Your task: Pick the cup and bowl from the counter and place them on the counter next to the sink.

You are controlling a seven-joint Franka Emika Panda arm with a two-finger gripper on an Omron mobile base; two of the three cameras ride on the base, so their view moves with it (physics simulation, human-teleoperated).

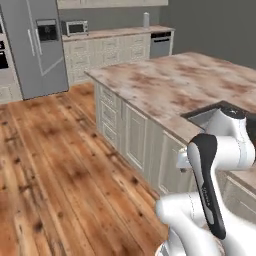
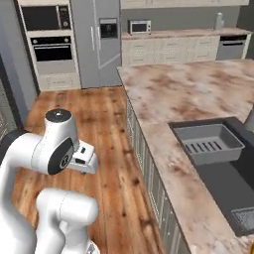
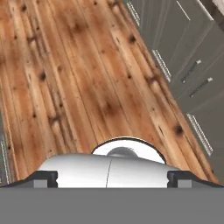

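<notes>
The two-finger gripper (image 3: 112, 178) points down at the brown plank floor (image 3: 78, 87), its dark tips set far apart at the bottom of the hand view, nothing between them. Below it the floor lies open. To one side runs a row of cream cabinet fronts (image 3: 188, 74) with slim handles, close to the hand.

Above those cabinets, the beige-pink marble-like counter (image 2: 183, 94) with reddish-brown veining spreads broad and bare, its near edge running just beside the folded white arm (image 2: 49, 149). The dark grey rectangular sink (image 2: 223, 168) sits recessed in it, holding a grey rack (image 2: 208, 143); the picture border cuts its far side, and the arm partly covers it in the left base view.
</notes>
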